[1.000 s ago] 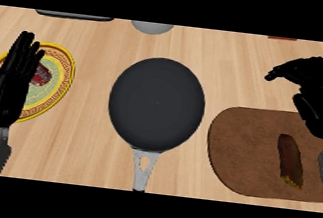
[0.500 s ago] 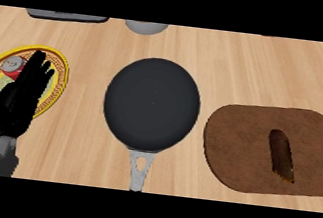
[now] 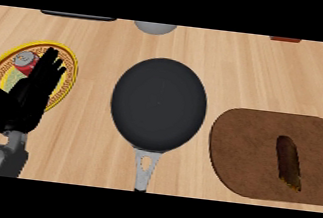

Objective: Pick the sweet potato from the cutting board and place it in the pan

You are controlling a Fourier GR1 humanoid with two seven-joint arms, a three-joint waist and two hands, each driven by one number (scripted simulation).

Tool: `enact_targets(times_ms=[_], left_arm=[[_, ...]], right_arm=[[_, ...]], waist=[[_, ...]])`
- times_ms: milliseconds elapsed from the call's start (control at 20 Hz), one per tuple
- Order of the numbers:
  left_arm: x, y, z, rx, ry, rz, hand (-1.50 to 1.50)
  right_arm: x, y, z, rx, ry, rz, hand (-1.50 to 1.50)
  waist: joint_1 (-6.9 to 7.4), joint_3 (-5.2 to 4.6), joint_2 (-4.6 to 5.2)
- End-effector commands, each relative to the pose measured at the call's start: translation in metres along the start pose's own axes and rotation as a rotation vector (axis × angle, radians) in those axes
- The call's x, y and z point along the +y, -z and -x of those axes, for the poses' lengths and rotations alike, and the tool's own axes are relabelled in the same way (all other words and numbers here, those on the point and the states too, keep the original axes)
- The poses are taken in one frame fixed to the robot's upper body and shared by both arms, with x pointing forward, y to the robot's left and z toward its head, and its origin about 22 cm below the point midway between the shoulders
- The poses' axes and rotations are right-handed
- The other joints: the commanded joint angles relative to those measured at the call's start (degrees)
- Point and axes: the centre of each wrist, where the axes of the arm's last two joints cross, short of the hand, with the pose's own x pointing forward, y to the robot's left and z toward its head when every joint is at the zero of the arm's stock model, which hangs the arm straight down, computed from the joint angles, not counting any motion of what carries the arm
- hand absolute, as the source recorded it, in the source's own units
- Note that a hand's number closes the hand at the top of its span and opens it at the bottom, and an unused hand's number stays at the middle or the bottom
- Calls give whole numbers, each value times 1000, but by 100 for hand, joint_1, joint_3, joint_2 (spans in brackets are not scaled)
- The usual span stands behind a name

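Pan mid bench, plate to its left under left robot hand, fingers straight, holding nothing, sweet potato on cutting board right of pan, bare wood btwn them.

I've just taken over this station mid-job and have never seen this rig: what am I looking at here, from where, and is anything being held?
The view looks steeply down from the robot's head onto a wooden counter. The black shape at the left is the robot's left hand, its fingers straight and open, on a grey forearm; it rests above a yellow-rimmed plate and holds nothing. The right hand is out of view. In the middle lies a dark pan, handle toward you. At the right is a brown cutting board with the sweet potato lying on it, not yet picked up. A few things at the far edge are cut off and cannot be identified.
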Motion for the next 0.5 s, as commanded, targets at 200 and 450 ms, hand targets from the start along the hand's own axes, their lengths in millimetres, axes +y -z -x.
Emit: enact_targets(times_ms=[200, 450], left_arm=[[3, 3, -9, 4, 7, -5, 0], [-1, 19, -20, 7, 6, 22, 0]], right_arm=[[5, 42, -26, 58, -275, -232, -150], [40, 73, -44, 129, -381, -426, -150]], waist=[[92, -5, 2], [92, -10, 16]])
